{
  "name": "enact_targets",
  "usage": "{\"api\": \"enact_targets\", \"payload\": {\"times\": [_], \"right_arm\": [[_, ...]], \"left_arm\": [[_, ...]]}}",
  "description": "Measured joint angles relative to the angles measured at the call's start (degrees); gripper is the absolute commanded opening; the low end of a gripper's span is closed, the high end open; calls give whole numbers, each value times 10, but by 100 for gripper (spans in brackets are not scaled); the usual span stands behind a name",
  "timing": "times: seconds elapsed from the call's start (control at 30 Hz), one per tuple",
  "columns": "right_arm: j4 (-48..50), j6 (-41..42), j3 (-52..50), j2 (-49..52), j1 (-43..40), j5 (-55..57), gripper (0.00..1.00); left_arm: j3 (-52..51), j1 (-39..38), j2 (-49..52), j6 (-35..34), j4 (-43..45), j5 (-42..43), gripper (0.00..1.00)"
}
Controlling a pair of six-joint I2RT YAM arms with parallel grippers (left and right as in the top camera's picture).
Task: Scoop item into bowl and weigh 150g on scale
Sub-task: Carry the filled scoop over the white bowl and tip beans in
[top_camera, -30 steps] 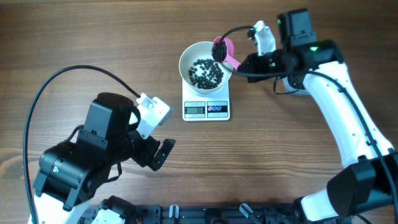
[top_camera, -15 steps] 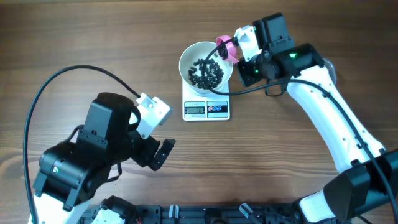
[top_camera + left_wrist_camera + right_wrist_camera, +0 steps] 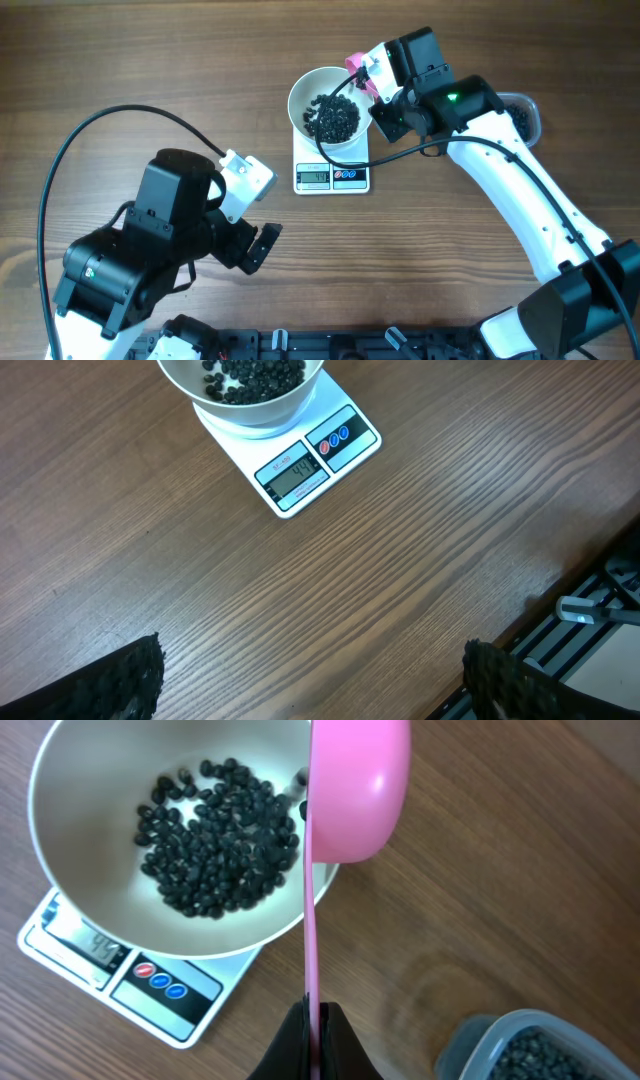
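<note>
The right claw (image 3: 315, 1020) is clenched tight on the thin handle of the pink scoop (image 3: 360, 790), whose cup hangs at the rim of the bowl (image 3: 80, 790). The beans (image 3: 215, 840) lie heaped in the bowl, which sits on the scale (image 3: 332, 177) near the middle of the desk. The left claw (image 3: 312, 678) is spread wide, grasping nothing, over bare desk (image 3: 400, 560) toward the front edge. Only the scoop's underside shows. A clear tub (image 3: 520, 1045) of more beans is cut off by the frame, and the scale's digits are hard to read.
</note>
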Motion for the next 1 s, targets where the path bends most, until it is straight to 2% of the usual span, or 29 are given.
{"api": "enact_targets", "payload": {"times": [0.37, 0.6, 0.73, 1.0], "right_arm": [[-5, -28, 0, 0, 27, 15, 5], [-10, -45, 0, 0, 41, 67, 5], [-7, -45, 0, 0, 41, 47, 4], [-40, 6, 7, -9, 19, 16, 4]], "left_arm": [[0, 0, 0, 0, 0, 0, 100], [0, 0, 0, 0, 0, 0, 100], [0, 0, 0, 0, 0, 0, 100], [0, 0, 0, 0, 0, 0, 100]]}}
